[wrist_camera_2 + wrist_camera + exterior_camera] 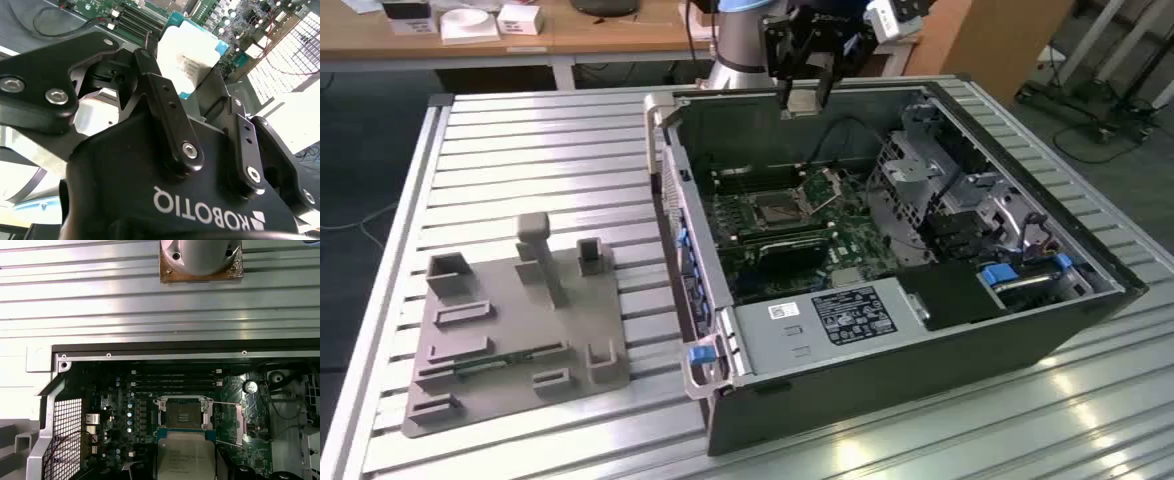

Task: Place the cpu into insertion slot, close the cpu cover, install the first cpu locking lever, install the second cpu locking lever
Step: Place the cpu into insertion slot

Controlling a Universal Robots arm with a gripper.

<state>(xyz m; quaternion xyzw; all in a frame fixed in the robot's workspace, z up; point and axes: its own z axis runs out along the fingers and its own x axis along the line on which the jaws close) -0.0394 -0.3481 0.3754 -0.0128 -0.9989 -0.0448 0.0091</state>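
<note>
Live | you've got a white logo [200,212] upside down on the gripper [185,82] body | faint print on the cpu [192,50] top, too small to read | black and white labels [854,315] on the power supply [767,345], illegible too

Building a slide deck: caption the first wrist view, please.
Cpu held over the open case, empty slot in sight on the board.
</note>
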